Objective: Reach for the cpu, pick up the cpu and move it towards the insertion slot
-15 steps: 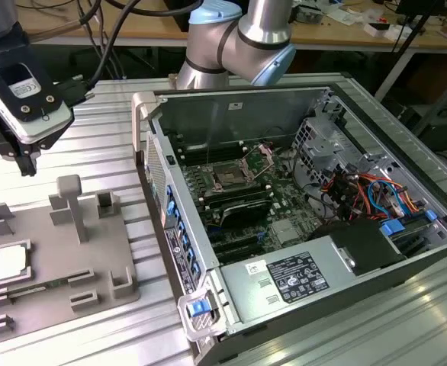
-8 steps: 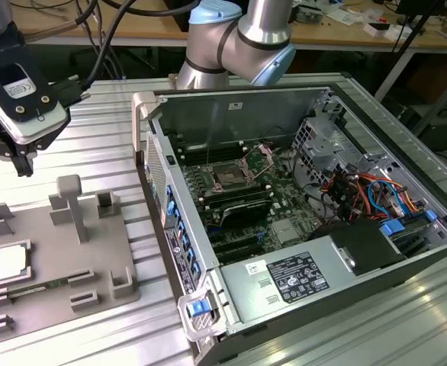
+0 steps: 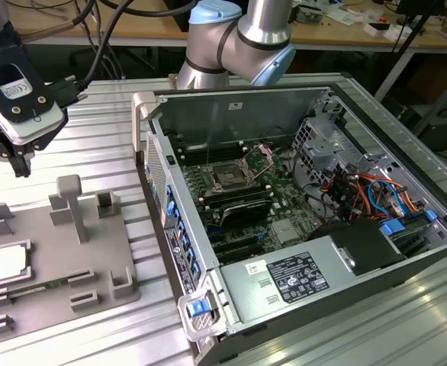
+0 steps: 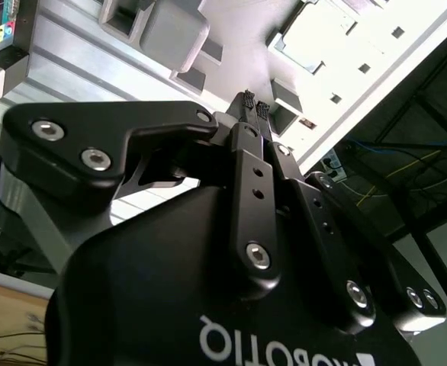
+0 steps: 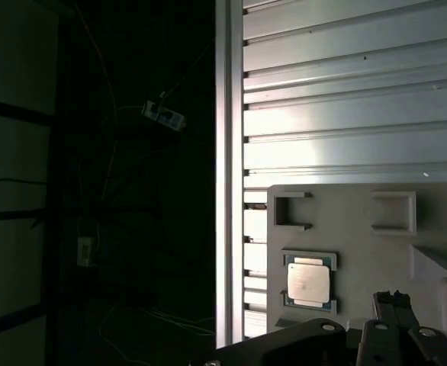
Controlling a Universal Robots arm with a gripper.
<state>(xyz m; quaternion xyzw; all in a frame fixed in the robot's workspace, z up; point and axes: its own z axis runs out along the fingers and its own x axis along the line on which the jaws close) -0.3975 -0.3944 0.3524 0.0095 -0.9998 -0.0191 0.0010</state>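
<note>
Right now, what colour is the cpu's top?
The cpu is pale silver-white, best seen in the first wrist view.

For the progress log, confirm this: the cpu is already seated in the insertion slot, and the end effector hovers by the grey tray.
Not right. The cpu is not in the insertion slot; it lies in a recess of the grey tray, outside the computer case, as the exterior view shows. The end effector does hover by the grey tray.
</note>
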